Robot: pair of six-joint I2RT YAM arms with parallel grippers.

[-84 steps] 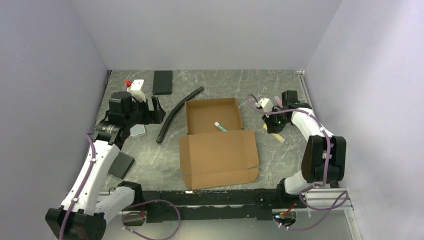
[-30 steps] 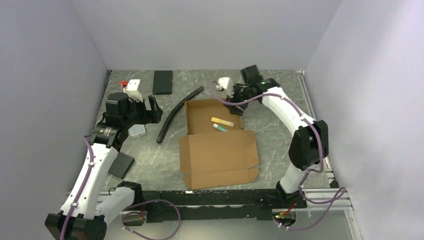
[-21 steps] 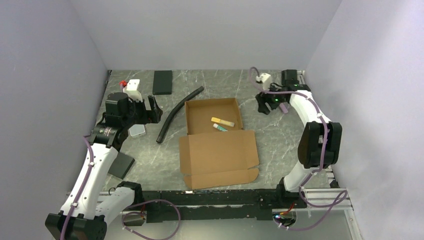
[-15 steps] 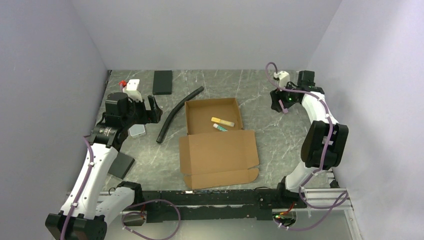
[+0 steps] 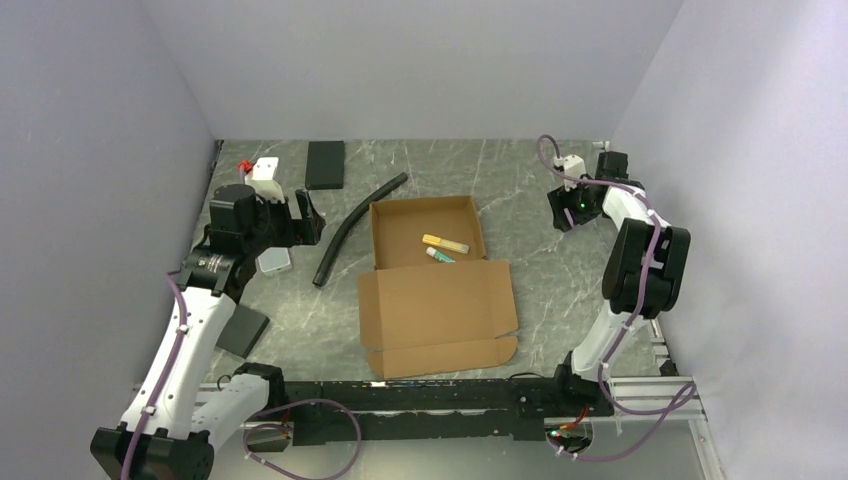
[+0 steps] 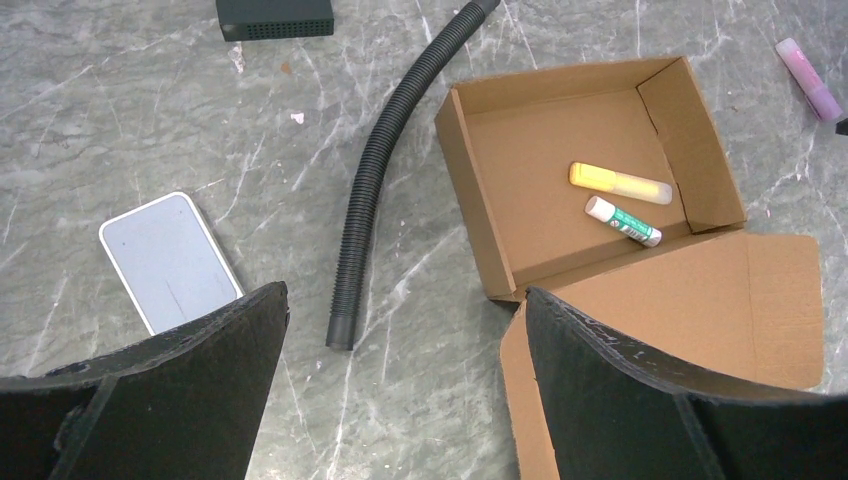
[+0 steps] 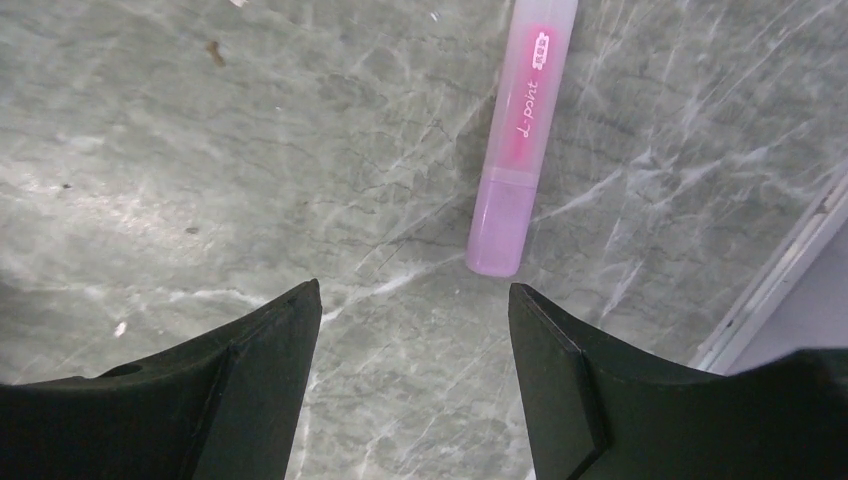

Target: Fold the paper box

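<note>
Hovering right of the paper box [image 5: 435, 300], your right gripper [image 7: 412, 295] gapes empty near the pink marker [image 7: 520, 150], likely to grab it; left gripper [image 6: 405, 295] gapes too.

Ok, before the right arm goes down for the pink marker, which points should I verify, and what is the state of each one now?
1. Right gripper open and empty: ok, jaws apart, nothing between them.
2. Pink marker free to grasp: ok, it lies alone on the table.
3. Marker between the fingers: not ok, it lies just beyond the fingertips, nearer the right-hand one.
4. Height above the table: cannot tell.
5. Paper box ready to receive: ok, lid lies open, and the yellow marker and glue stick leave bare floor.
6. Left gripper out of the way: ok, open, empty, on the box's left.
</note>
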